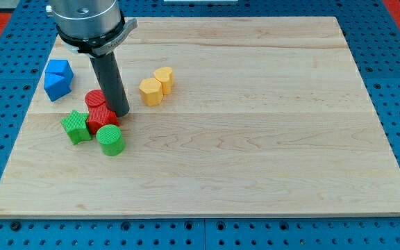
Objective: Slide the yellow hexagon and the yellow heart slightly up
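The yellow hexagon [151, 91] lies on the wooden board [255, 139], left of centre near the view's top. The yellow heart [164, 78] touches it on its upper right. My tip [119, 112] is down on the board to the lower left of the hexagon, about a block's width away. The rod stands right next to two red blocks.
A red round block [96, 98] and a red block [103, 118] sit just left of my tip. A green star [76, 126] and a green cylinder [110, 139] lie below them. A blue block [57, 78] is at the board's upper left.
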Motion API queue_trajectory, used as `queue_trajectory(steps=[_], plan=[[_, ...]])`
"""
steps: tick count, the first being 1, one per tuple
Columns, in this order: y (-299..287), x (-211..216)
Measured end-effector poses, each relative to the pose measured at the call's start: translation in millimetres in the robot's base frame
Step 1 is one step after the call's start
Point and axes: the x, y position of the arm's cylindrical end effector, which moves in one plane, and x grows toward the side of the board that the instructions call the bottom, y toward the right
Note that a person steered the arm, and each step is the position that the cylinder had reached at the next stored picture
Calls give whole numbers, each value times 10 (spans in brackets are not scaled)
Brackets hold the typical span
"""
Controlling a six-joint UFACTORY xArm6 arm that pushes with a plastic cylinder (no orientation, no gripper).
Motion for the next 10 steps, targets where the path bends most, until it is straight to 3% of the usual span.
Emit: queue_trajectory(steps=[2,6,10], plan=[[137,-224],[485,-251],[335,-518]])
